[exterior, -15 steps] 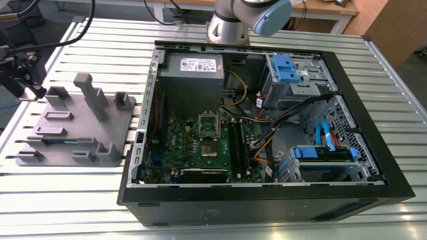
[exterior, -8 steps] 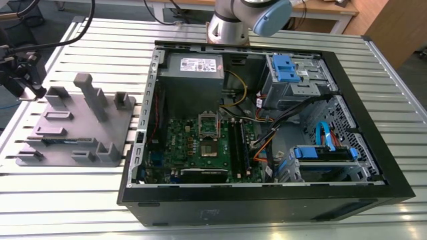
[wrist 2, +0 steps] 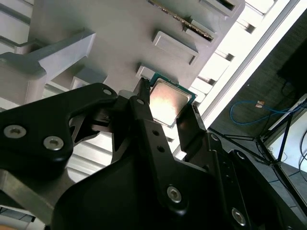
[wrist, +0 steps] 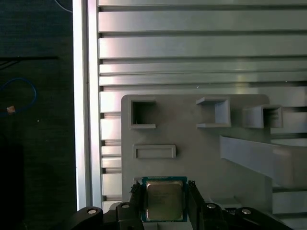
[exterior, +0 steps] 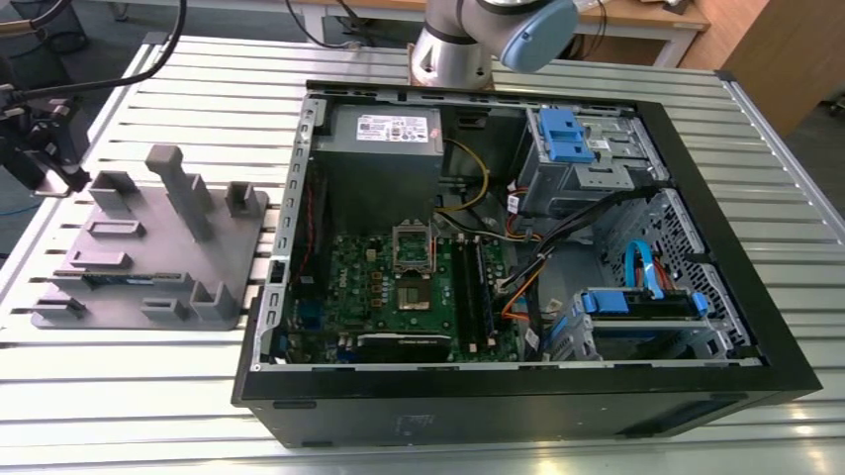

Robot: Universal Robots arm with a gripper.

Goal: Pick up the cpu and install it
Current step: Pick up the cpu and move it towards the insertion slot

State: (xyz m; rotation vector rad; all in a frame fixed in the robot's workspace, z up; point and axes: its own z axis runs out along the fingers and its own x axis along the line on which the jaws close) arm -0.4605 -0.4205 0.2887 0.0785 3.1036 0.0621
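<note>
The cpu (wrist: 164,201), a small square chip with a pale metal top and a green rim, sits between the two black fingers of my gripper (wrist: 164,189) in both wrist views. The fingers press against two opposite edges of the cpu (wrist 2: 168,100), so my gripper (wrist 2: 167,101) is shut on it. The chip is at a corner of the gray fixture plate (wrist: 192,143), near the table's edge; it hangs in the air, clear of the plate. The open socket (exterior: 414,252) lies on the green motherboard (exterior: 383,297) inside the computer case.
The gray fixture plate (exterior: 145,247) with upright blocks lies at the exterior view's left on the slatted metal table (exterior: 133,396). The open black case (exterior: 528,396) holds a power supply (exterior: 383,134), blue drive bays (exterior: 568,139) and loose cables (exterior: 528,267). The arm's base (exterior: 456,49) stands behind the case.
</note>
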